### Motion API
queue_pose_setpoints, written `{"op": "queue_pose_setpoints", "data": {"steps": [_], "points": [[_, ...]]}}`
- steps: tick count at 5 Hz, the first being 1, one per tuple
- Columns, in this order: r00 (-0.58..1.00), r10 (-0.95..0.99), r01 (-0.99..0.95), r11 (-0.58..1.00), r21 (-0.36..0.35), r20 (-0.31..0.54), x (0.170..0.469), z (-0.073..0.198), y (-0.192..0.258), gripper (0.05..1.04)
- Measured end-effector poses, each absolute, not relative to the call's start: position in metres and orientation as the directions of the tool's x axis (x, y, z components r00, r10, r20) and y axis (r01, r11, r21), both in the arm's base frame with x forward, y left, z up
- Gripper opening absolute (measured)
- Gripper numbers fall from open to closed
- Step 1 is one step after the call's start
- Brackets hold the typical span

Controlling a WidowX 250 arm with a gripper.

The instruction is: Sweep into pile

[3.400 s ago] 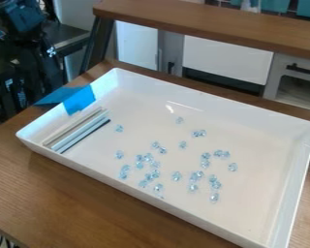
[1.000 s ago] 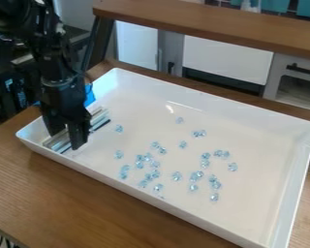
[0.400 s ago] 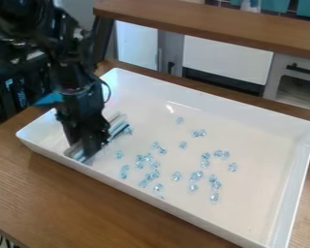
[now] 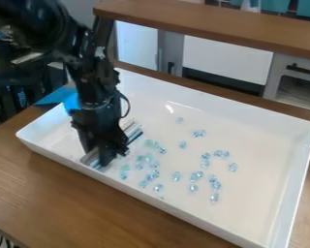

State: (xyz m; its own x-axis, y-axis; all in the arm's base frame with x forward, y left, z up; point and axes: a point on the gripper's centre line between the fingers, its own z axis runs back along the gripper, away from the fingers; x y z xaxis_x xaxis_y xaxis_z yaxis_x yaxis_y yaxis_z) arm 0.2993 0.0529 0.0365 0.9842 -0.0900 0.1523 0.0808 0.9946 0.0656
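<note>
Black gripper (image 4: 98, 156), pointing down, tray's (image 4: 248, 208) nine o'clock, whether clenched, cannot tell; wooden table (image 4: 60, 198) beneath; white cabinets (image 4: 227, 59), one o'clock

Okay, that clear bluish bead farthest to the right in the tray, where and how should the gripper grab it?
I'd come from straight above and pinch opposite sides of the bead: it's small and chunky, and sits apart from its neighbors on the floor of the tray. The gripper would first need to release the long bar.
</note>
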Motion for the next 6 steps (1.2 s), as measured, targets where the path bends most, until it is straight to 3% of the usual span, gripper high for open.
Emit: {"op": "queue_pose_setpoints", "data": {"steps": [2,4,6], "points": [[0.986,-0.060,0.048,0.996,0.081,0.154,0.301,0.034,0.034,0.376],[0.996,-0.052,0.052,0.999,0.005,0.074,0.291,0.036,-0.020,0.375],[0.995,-0.069,0.073,0.996,-0.046,0.070,0.289,0.036,-0.076,0.376]]}}
